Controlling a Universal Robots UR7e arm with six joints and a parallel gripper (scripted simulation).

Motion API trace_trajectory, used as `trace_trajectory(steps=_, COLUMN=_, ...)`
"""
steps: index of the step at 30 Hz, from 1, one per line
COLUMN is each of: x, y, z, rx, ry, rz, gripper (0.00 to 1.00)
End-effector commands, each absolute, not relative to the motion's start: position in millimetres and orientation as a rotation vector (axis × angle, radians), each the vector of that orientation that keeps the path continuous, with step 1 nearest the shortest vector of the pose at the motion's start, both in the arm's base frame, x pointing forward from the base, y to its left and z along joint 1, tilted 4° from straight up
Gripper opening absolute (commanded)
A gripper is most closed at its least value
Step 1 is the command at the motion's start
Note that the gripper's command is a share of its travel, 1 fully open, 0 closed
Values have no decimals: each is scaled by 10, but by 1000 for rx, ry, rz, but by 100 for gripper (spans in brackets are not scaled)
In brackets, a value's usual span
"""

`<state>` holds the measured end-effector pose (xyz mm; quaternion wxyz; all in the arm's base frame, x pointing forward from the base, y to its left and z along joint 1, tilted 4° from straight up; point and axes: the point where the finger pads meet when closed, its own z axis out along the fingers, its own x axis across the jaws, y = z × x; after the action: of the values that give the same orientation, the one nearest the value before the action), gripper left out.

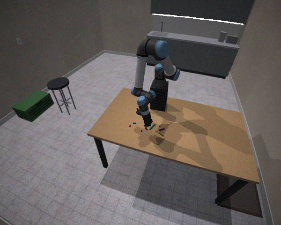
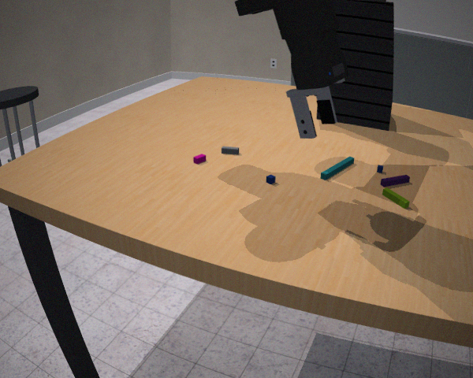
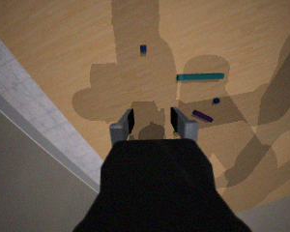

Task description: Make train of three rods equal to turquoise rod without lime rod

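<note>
The turquoise rod (image 1: 152, 126) (image 2: 337, 168) (image 3: 200, 76) lies flat. Right of it in the exterior view lie a blue rod (image 2: 379, 168) (image 3: 217, 101), the purple rod (image 1: 162, 129) (image 2: 395, 180) (image 3: 202, 116) and the lime rod (image 1: 160, 133) (image 2: 396, 198). Another blue rod (image 1: 141, 131) (image 2: 270, 179) (image 3: 143, 48) lies left of the turquoise one. Farther left lie the grey rod (image 1: 134, 123) (image 2: 229, 150) and the magenta rod (image 1: 129, 125) (image 2: 199, 159). All lie apart. My gripper (image 2: 318, 129) (image 3: 152, 115) is open and empty above the table. In the wrist view a finger partly hides the lime rod.
The wooden table (image 1: 111, 125) (image 2: 147, 195) carries the rods; its front edge runs across the exterior view. The arm's black pedestal (image 1: 158, 96) (image 2: 365, 64) stands behind the rods. Arm shadows cross the table. A stool (image 1: 58, 83) and a green crate (image 1: 33, 104) stand off the table to the left.
</note>
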<state>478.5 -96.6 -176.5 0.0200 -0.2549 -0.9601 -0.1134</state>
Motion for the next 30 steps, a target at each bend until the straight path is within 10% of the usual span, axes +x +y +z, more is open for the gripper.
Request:
trace_trajectory(steps=1, x=4664, y=-418, z=-1964, rx=-668, ry=-3011, rz=-216, gripper=100)
trace_trajectory(steps=30, x=4079, y=801, z=-2299, rx=-342, ry=-3111, rz=94, gripper=100)
